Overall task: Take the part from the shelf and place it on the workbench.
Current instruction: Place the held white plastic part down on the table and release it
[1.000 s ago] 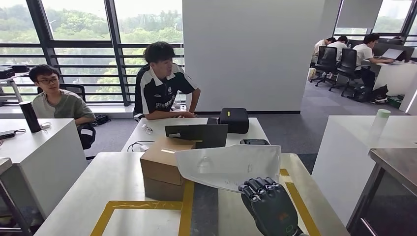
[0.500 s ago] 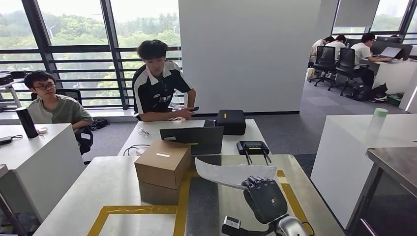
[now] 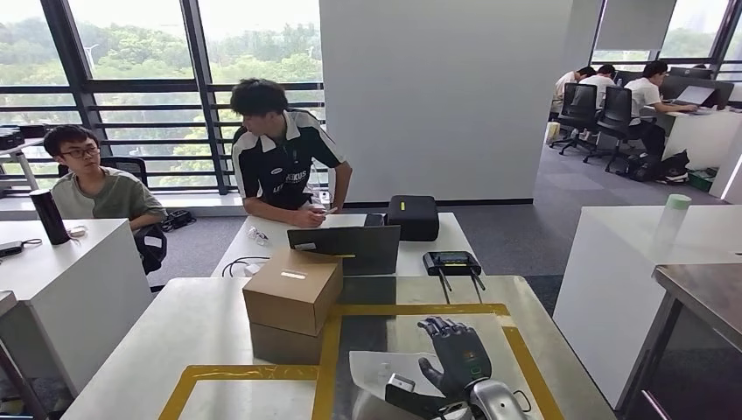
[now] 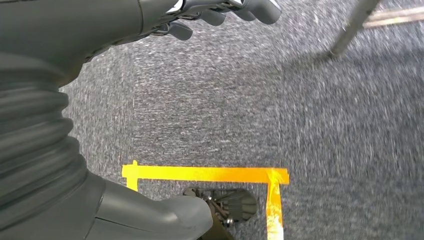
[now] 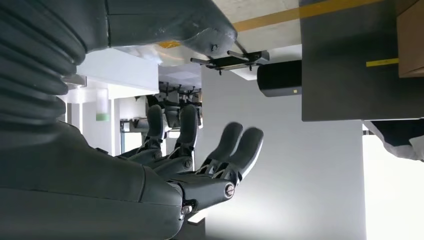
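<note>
Fingers (image 3: 444, 331) of the right hand (image 3: 457, 354) were spread apart and straight, holding nothing; the right wrist view showed the same, fingers (image 5: 235, 145) extended w/ clear gaps. The hand hovered just over the part (image 3: 382, 370), a flat white piece lying on the tabletop (image 3: 201, 319) inside the yellow tape outline (image 3: 332, 337); whether the palm touched it I couldn't tell. Left hand (image 4: 150, 20) hung over grey carpet (image 4: 240, 100) w/ yellow floor tape (image 4: 205, 174), fingers (image 4: 252, 7) loosely extended, nothing in them.

Next back on the tabletop, left of the hand, sat a cardboard box (image 3: 291, 302); the white label on top was too small to read. Behind it, on the next desk: a dark laptop (image 3: 359, 245), a black handheld controller (image 3: 451, 261) and a black case (image 3: 413, 217). A person in a black-and-white jersey (image 3: 280, 166) leaned there; chest lettering illegible. Farther left sat a person in glasses (image 3: 96, 184).
</note>
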Tool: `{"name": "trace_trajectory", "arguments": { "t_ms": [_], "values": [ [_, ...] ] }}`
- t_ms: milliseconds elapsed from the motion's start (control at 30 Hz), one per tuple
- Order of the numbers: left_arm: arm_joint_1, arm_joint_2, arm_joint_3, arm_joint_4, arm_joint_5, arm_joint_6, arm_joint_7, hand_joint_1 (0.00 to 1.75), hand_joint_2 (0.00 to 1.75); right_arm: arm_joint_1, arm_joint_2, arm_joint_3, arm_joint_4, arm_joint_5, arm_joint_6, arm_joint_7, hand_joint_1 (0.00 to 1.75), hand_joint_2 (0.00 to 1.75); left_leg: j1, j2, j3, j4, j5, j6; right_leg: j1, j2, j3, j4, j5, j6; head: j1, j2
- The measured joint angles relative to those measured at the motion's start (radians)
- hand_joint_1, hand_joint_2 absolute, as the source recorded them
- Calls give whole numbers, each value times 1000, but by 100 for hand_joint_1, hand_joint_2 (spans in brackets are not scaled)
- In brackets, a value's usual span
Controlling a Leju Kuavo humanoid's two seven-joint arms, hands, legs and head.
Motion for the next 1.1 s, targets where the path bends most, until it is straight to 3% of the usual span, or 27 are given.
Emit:
{"name": "trace_trajectory", "arguments": {
  "t_ms": [33, 167, 300, 467, 567, 633, 700, 733, 767, 800, 867, 900, 967, 1033, 1100],
  "values": [
    [0, 0, 6, 0, 0, 15, 7, 0, 0, -2, 3, 0, 5, 0, -4, -1, 0, 0, 0, 0, 0, 0, 0, 0, 0, 0, 0, 0, 0, 0, 0, 0],
    [2, 0, 16, 0, -24, 101, 72, 0, 0, -6, 12, 0, 11, -4, -35, -15, 0, 0, 0, 0, 0, 0, 0, 0, 0, 0, 0, 0, 0, 0, 0, 0],
    [3, 0, 23, 0, -28, 117, 133, 0, 0, 1, 13, 1, -31, -2, -72, -11, 0, 0, 0, 0, 0, 0, 0, 0, -1, 0, 0, 0, 0, 1, 0, 0],
    [6, 0, 50, 0, -7, 133, 185, 0, 0, 33, -5, 9, -191, 2, -70, 12, 0, 0, -6, 0, 0, 6, -5, 12, -7, 0, 3, -5, 2, 8, 0, 0],
    [9, -4, 55, 1, -32, 142, 197, 0, 0, 61, -40, 13, -332, 2, -69, 39, 0, 0, 2, 3, 11, -15, 9, 18, -5, 0, 6, -2, -6, 16, 1, 0],
    [9, -7, 55, 1, -55, 151, 203, 0, 0, 86, -70, 15, -431, 10, -71, 60, 0, 0, 10, 7, 18, -33, 20, 23, -5, -2, -20, 65, -55, 25, 2, 0],
    [10, -8, 55, 1, -66, 153, 208, 0, 0, 118, -98, 16, -519, 28, -74, 82, 0, 0, 12, 10, 17, -36, 23, 25, -11, -2, -72, 185, -117, 35, 3, 0],
    [11, -9, 55, 1, -69, 153, 210, 0, 0, 139, -111, 16, -560, 42, -75, 95, 0, 0, 13, 11, 16, -34, 23, 25, -16, -3, -90, 230, -131, 41, 3, 0],
    [12, -10, 55, 1, -73, 153, 211, 0, 0, 162, -123, 16, -602, 56, -76, 107, 0, 0, 16, 11, 13, -32, 23, 23, -21, -4, -92, 240, -126, 46, 3, 0],
    [13, -11, 54, 1, -77, 153, 211, 0, 0, 182, -134, 16, -642, 70, -76, 118, 0, 0, 20, 11, 9, -28, 23, 19, -27, -5, -75, 212, -103, 53, 3, 0],
    [13, -13, 53, 1, -84, 153, 213, 0, 0, 213, -156, 17, -720, 95, -79, 133, 0, 0, 27, 10, -1, -15, 23, 5, -36, -9, -4, 85, -51, 67, 4, 0],
    [13, -14, 53, 1, -86, 153, 214, 0, 0, 226, -166, 17, -753, 107, -82, 138, 0, 0, 29, 8, -5, -9, 23, -4, -37, -7, 23, 38, -31, 68, 4, 0],
    [14, -14, 52, 1, -87, 153, 217, 0, 0, 253, -185, 16, -811, 133, -89, 147, 0, 0, 27, 4, -9, -2, 25, -22, -34, -2, 37, 7, -26, 53, 3, 0],
    [15, -15, 52, 1, -88, 153, 217, 0, 0, 283, -196, 16, -863, 161, -93, 156, 0, 0, 27, 3, -13, -2, 31, -39, -33, -1, 28, 8, -19, 28, 3, 0],
    [18, -15, 52, 1, -89, 153, 218, 0, 0, 310, -200, 16, -909, 187, -95, 166, 0, 0, 30, 9, -29, 24, 2, -47, -33, -4, 14, 7, -6, 7, 2, 0]
  ]
}}
